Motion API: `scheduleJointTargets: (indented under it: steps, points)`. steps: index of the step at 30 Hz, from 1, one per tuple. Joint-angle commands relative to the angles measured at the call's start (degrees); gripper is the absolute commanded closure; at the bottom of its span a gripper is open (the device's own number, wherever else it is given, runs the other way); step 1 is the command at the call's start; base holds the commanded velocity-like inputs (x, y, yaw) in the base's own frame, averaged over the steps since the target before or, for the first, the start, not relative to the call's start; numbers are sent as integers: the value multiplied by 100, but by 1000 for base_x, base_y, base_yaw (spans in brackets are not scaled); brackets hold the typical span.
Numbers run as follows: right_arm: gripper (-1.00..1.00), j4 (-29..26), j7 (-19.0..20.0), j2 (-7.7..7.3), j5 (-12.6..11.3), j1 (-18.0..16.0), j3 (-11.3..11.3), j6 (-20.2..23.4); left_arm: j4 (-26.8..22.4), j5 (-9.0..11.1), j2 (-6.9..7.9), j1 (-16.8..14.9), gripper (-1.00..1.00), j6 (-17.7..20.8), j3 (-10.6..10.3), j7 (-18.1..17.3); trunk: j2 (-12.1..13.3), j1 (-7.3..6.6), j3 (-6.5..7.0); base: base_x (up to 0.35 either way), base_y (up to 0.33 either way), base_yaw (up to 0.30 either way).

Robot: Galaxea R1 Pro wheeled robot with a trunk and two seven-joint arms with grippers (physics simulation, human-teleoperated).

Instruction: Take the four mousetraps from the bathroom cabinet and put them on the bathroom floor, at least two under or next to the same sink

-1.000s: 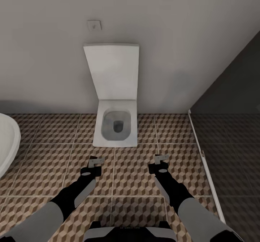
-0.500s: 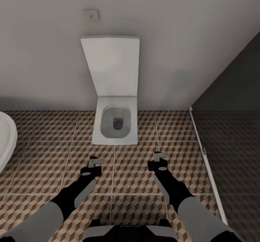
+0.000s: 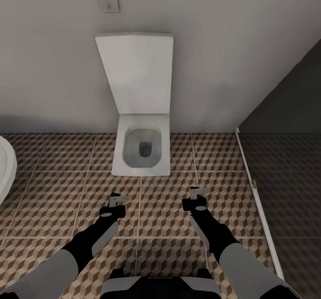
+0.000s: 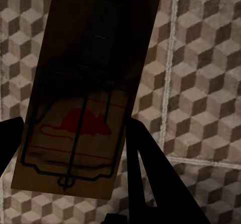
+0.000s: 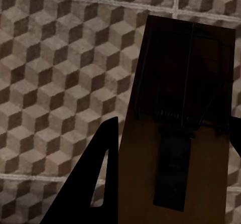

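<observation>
Closer toilet (image 3: 141,149); both tools grip mousetraps.

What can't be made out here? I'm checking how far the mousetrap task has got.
- Sink, cabinet: outside the head view, which faces the toilet.
- Bathtub: cut off by the edge.
- Mousetrap in the left gripper, another mousetrap in the right gripper: boards cut off, dark.

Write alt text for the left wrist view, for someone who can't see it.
A brown wooden mousetrap, with dark wire parts and a red mouse printed on its board, is held between the left gripper's dark fingers. Beneath it lies the bathroom floor, tiled in a brown, beige and cream cube pattern with pale grout lines.
</observation>
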Motion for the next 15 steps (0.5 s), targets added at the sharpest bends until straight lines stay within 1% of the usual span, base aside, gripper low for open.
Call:
scheduleJointTargets:
  steps: [1, 15]
  points:
    - [100, -9, -36, -4, -72, -3, 33, 17, -12, 30, 8, -6, 100, 18, -34, 37, -44, 23, -31, 0, 0, 0]
    - [100, -9, -36, -10, -72, -3, 33, 16, -12, 30, 8, -6, 100, 18, -34, 37, -606, 330, -407, 0, 0, 0]
